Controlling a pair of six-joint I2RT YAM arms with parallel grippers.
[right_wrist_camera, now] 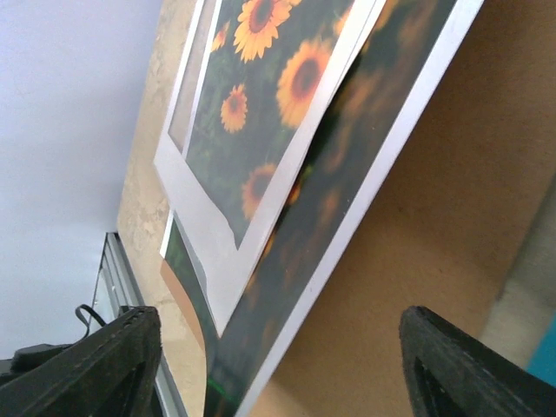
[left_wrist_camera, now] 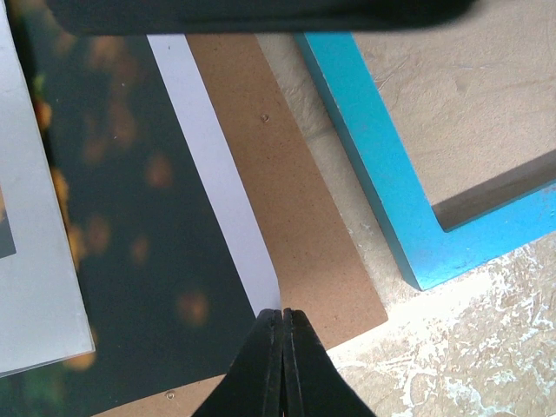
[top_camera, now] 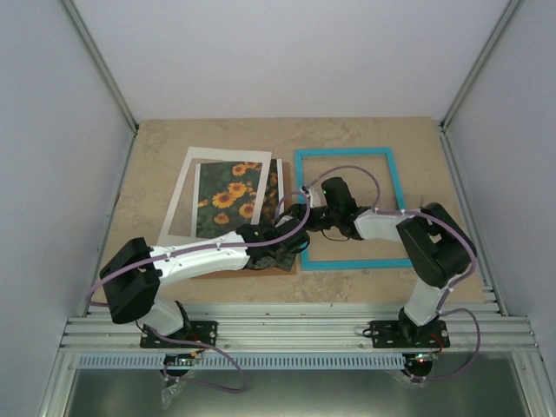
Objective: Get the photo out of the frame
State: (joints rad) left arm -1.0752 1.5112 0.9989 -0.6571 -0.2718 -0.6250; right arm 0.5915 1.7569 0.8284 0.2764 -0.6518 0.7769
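Right wrist view is showing the photo (right_wrist_camera: pixel 373 122) lying just left of the frame (top_camera: pixel 343 152), long edge facing my released right gripper (right_wrist_camera: pixel 282 343), clenched left gripper (left_wrist_camera: pixel 282 317) out of view.

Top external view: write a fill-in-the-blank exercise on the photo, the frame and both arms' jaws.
In the top view the photo lies to the ___ of the frame.
A white mat lies on ___ of the photo.
On the left gripper the jaws are ___.
On the right gripper the jaws are ___.
Answers: left; top; shut; open.
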